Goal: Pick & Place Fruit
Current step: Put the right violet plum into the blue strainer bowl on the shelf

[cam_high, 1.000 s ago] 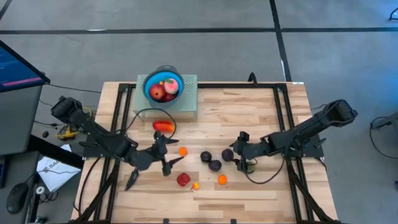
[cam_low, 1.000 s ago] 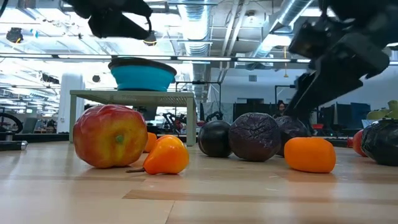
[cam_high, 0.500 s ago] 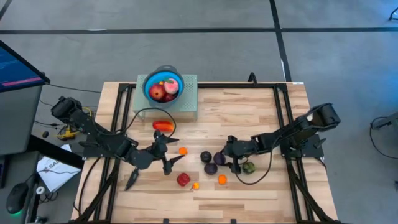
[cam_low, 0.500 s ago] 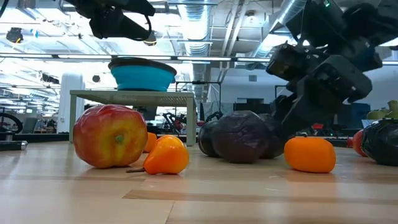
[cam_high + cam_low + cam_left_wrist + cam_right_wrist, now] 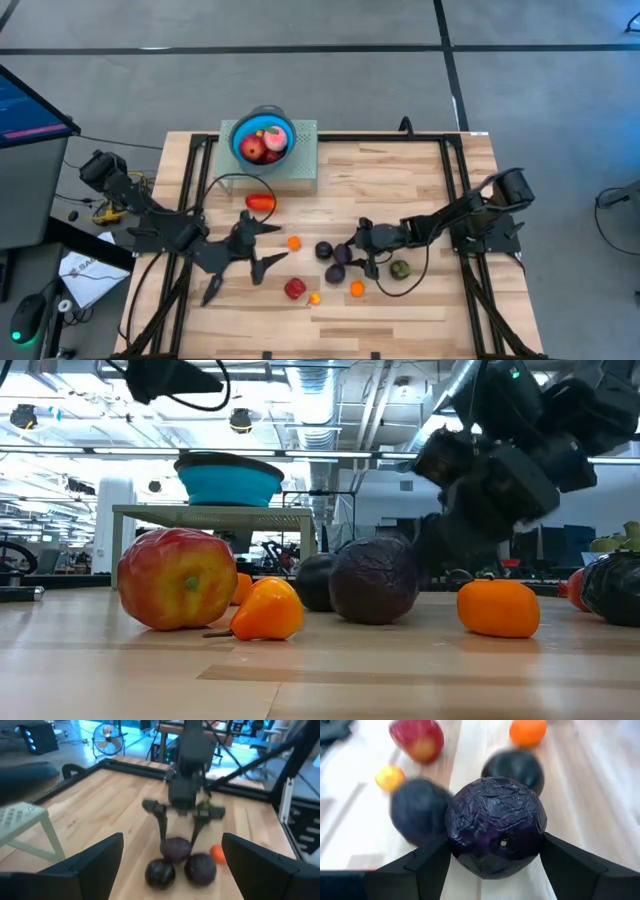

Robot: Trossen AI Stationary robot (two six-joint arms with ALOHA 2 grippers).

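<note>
Task looks partly done, most of it left. The blue bowl (image 5: 263, 139) sits on a pale green stand (image 5: 305, 165) at the far edge of the wooden table (image 5: 400, 185) and already holds a red-yellow apple (image 5: 252, 149), a pink fruit (image 5: 275, 135) and something dark red beside them. Still loose on the table: the longer red-orange piece (image 5: 261, 202) near the stand, a small orange ball (image 5: 294, 242), a red apple (image 5: 294, 289) with a small yellow-orange fruit (image 5: 314, 298) just beside it, three dark purple fruits clustered mid-table, an orange tangerine (image 5: 357, 289) and a green fruit (image 5: 400, 268). The right gripper (image 5: 352, 252) is low at the cluster, fingers spread with the wrinkled dark purple fruit (image 5: 495, 825) between them; the fingertips (image 5: 427, 865) look to touch both sides, but I judge the grip not yet confirmed, since the fruit still sits on the table in the low view, touching the black plum (image 5: 324, 250) and near the other purple one (image 5: 336, 272). The left gripper (image 5: 262, 247) hovers wide and empty above the table between the red-orange piece and the red apple. Judged remaining: lift this purple fruit, carry it to the bowl, then clear the others.
</note>
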